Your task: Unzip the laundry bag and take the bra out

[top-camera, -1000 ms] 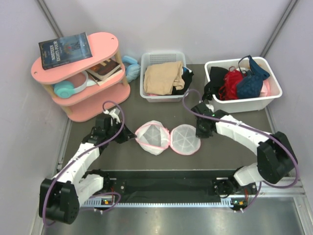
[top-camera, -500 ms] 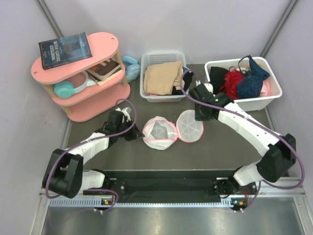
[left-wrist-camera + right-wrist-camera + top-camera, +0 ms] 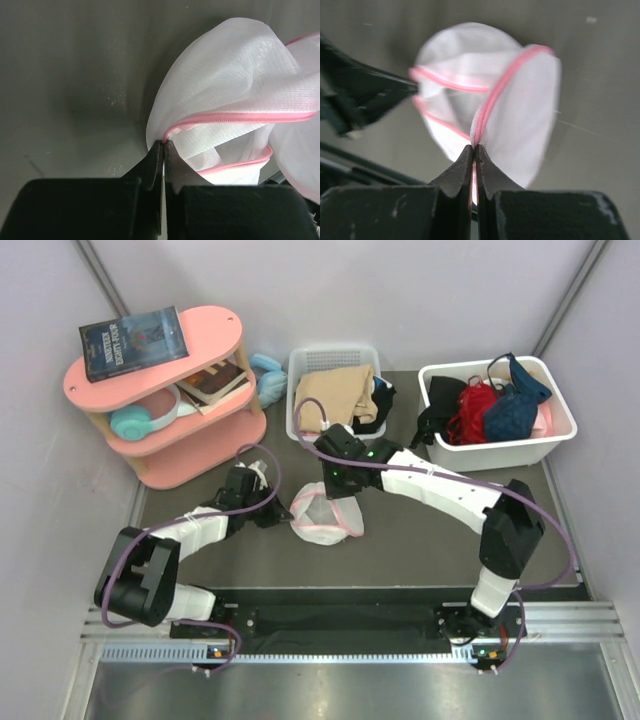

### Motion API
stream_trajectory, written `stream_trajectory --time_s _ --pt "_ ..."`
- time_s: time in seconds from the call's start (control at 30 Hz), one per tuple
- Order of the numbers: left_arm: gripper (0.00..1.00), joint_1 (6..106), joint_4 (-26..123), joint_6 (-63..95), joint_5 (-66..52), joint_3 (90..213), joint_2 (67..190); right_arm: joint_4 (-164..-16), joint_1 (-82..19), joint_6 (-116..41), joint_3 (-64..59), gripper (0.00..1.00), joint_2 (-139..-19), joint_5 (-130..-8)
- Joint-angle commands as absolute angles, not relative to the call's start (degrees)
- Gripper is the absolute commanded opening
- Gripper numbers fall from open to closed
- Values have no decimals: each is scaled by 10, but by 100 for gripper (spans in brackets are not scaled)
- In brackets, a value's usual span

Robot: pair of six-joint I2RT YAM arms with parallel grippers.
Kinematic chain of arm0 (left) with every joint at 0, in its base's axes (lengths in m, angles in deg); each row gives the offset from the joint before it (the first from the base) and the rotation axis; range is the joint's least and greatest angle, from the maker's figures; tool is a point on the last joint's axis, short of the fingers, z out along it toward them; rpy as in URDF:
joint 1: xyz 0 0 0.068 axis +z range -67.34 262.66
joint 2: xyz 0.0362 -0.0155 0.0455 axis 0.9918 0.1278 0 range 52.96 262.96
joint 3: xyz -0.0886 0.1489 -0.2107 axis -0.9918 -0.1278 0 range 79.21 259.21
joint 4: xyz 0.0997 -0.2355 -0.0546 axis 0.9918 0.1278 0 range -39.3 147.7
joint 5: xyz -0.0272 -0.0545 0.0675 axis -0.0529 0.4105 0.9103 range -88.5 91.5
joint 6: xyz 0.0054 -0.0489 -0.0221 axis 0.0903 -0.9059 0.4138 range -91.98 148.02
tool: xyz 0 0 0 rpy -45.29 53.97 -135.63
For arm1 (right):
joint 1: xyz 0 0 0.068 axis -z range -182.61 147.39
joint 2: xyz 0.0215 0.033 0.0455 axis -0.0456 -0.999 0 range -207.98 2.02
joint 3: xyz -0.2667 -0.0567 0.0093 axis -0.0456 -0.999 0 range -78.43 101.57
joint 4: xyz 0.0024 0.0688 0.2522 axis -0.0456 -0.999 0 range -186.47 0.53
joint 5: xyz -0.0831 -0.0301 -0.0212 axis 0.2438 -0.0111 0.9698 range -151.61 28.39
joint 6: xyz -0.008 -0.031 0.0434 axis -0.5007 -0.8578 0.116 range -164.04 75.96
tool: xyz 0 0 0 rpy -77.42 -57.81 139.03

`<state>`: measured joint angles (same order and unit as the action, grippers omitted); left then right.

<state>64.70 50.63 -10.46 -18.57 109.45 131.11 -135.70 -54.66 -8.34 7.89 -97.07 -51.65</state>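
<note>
The laundry bag, white mesh with pink zipper trim, lies on the dark table between the two arms, one half still being folded over the other. My left gripper is shut on the pink trim at the bag's left edge. From behind, my right gripper is shut on the pink rim of the other half. White mesh fills part of the left wrist view and part of the right wrist view. The navy bra lies in the white bin at the back right.
A pink shelf with books and blue headphones stands at the back left. A white basket holds a tan garment. Red and black garments share the bin with the bra.
My right gripper has swung left with its half of the bag, folding it over the other half. My left gripper has shifted a little to the right with its hold on the trim.
</note>
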Motion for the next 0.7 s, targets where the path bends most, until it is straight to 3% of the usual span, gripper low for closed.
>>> stream_trajectory --time_s 0.0,0.3,0.37,0.53,0.57,0.67 --pt "0 646 477 -118 -167 1089 1307 -1218 -551 -38 72 0 -994 -632" --pt "0 646 492 -139 -179 1099 1292 -1085 -553 8 59 0 -1095 -737" --pt "4 646 504 -139 -174 1107 1278 -1065 -553 10 59 0 -1117 -742" --pt "44 646 591 -142 -153 1111 1233 -1037 -553 16 72 0 -1155 -733" --pt "58 647 604 -146 -145 1110 1214 -1034 -553 17 74 0 -1163 -731" --pt "73 647 657 -152 -130 1111 1173 -1029 -553 14 82 3 -1173 -726"
